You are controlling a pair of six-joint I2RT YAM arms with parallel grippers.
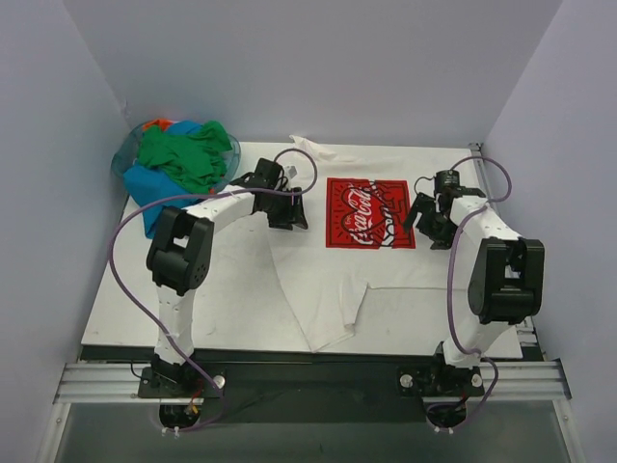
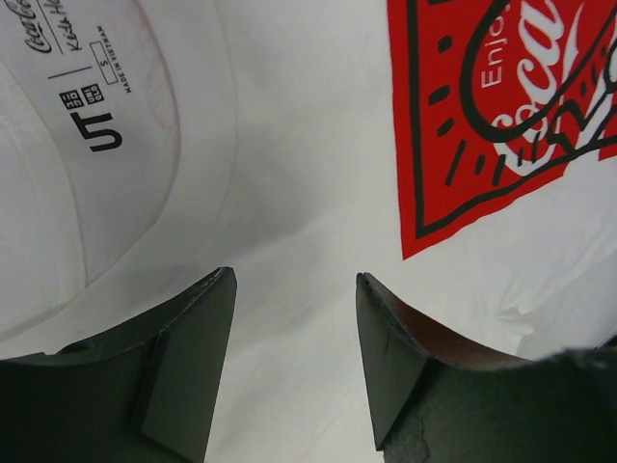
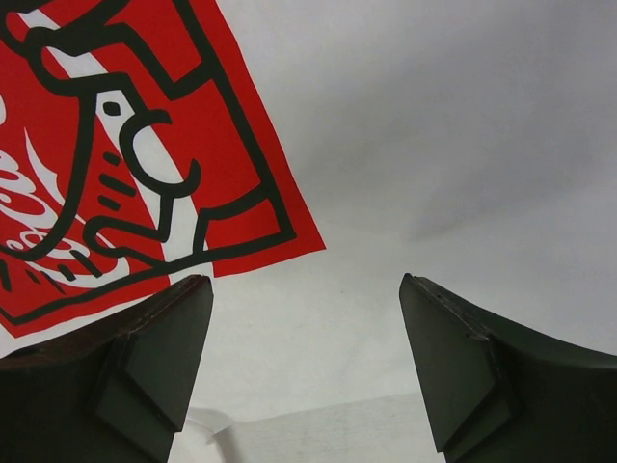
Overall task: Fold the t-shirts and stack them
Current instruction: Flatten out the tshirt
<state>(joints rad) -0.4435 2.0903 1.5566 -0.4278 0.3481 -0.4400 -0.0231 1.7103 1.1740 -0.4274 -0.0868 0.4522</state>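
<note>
The white t-shirt (image 1: 318,289) lies spread face-up on the table (image 1: 120,323), its red logo (image 1: 369,213) between the arms. The left gripper (image 2: 294,289) hovers by the collar (image 2: 207,145) and the right gripper (image 3: 307,289) past the print's other edge. Both jaws are parted and empty (likely poised to pinch the cloth for a fold). The other t-shirts (image 1: 183,159) are heaped at the far left corner.

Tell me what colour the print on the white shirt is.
The print is red with black lines, clearest in the top view.

The white table (image 1: 120,323) carries a white t-shirt (image 1: 328,280) spread across its middle, and a coloured shirt heap (image 1: 188,154) sits at ten o'clock.
</note>
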